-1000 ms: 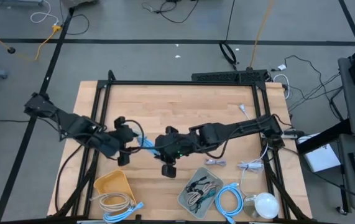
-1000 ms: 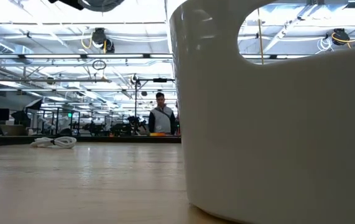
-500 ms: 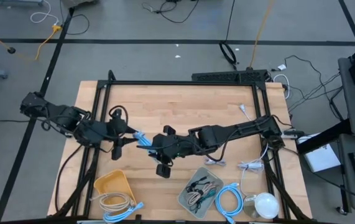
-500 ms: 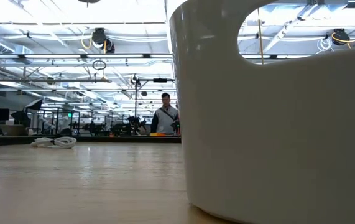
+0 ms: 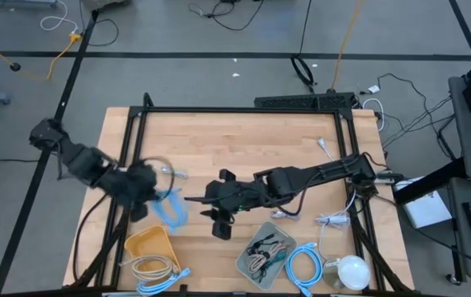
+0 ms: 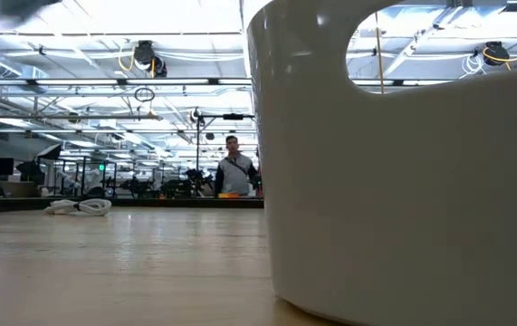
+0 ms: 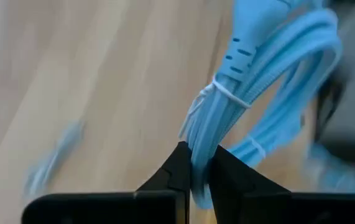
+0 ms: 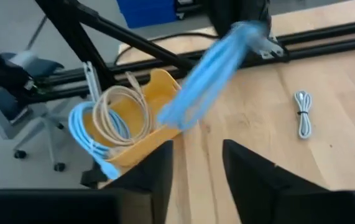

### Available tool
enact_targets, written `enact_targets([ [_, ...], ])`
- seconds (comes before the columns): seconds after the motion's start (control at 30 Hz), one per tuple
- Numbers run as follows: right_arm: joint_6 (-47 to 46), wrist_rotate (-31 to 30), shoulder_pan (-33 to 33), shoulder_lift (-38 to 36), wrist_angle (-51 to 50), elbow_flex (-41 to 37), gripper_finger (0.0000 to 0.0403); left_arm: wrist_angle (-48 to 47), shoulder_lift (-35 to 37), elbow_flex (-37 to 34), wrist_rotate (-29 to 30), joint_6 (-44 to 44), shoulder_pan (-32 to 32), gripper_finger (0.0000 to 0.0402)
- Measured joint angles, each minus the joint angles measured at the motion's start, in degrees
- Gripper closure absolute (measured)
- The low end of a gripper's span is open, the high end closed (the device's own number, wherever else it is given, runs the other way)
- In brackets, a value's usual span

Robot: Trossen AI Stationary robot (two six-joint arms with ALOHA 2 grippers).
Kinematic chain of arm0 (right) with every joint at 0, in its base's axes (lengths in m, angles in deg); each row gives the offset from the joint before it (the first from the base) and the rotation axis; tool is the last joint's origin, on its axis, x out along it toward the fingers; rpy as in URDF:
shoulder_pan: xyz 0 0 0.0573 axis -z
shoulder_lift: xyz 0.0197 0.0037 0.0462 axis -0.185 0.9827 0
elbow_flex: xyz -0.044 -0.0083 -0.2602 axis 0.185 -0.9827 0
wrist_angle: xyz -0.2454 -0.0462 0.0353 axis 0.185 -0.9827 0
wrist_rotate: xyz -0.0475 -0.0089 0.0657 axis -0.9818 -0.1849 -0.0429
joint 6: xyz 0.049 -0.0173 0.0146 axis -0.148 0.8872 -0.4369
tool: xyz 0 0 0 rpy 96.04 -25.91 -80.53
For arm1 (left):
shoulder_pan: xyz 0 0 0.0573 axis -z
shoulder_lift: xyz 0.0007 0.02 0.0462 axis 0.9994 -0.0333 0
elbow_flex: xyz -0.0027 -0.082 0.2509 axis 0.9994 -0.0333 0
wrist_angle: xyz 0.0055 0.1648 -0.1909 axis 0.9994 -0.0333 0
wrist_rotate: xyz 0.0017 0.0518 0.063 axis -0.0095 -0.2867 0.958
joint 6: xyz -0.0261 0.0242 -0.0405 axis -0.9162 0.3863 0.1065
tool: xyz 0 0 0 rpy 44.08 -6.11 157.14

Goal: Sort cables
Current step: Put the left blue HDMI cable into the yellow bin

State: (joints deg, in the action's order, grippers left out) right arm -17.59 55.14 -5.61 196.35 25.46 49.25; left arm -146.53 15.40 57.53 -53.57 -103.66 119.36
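A light-blue coiled cable (image 5: pixel 170 208) hangs from my left gripper (image 5: pixel 153 196), which is shut on it above the table's left middle, just beyond the yellow bin (image 5: pixel 139 243). The coil is bound with a white tie (image 7: pixel 224 92). My right gripper (image 5: pixel 194 199) stands open a little to its right, with nothing between its fingers (image 8: pixel 159 167). In the right wrist view the cable (image 8: pixel 207 82) shows as a blurred blue streak over the yellow bin (image 8: pixel 154 132). My left gripper pinches the coil's bundled strands (image 7: pixel 199 142) between its two fingers, below the white tie. The coil is lifted clear of the table and hangs slanting from the fingers.
A beige coil (image 8: pixel 119 113) and a light-blue loop (image 8: pixel 85 138) lie at the yellow bin's near rim. A grey bin (image 5: pixel 247 262) holds several thin bundles. Another light-blue loop (image 5: pixel 301 266) lies by a round white object (image 5: pixel 351 271). Small white bundles (image 5: pixel 332 219) lie at right. A person (image 6: pixel 234 174) stands far behind.
The light-blue cable has passed from my right gripper to my left one: the left has shut on it and the right has opened and let go. My left gripper has then swung toward the table's left and near edge, carrying the coil toward the yellow bin.
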Motion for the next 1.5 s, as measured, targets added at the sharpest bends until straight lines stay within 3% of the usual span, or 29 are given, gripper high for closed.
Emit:
enact_targets([
  [0.17, -0.7, -0.5, -1.2, -1.7, 0.1, 0.0, 0.0241, -6.5, 0.3, 0.5, 2.6, -15.9, 9.2, 0.037],
  [0.3, -0.2, -1.5, -1.5, -2.3, -0.5, 0.0, 0.024, -3.4, 0.2, 0.3, -6.9, -21.0, 15.3, 0.037],
  [0.53, 0.4, -1.5, -1.4, -2.1, 0.2, 0.0, 0.025, 12.8, 0.4, 0.4, -20.5, -16.7, 21.4, 0.037],
  [0.73, 0.6, -1.5, -1.4, -2.1, 2.9, 0.0, 0.0248, 13.8, -1.1, -2.0, -34.7, -18.0, 19.7, 0.037],
  [0.97, 0.6, -1.5, -1.4, -2.1, 4.9, 0.0, 0.0248, 23.4, -6.3, -14.0, -50.4, -13.6, 16.0, 0.037],
  [1.17, -0.1, -1.5, -1.6, -2.1, 4.8, 0.0, 0.0248, 34.2, -6.7, -21.3, -53.6, -8.9, 11.2, 0.037],
  [1.5, -1.6, -1.5, -1.9, -2.1, 5.8, 0.0, 0.0248, 27.1, -6.5, -22.3, -52.9, 8.0, -1.4, 0.037],
])
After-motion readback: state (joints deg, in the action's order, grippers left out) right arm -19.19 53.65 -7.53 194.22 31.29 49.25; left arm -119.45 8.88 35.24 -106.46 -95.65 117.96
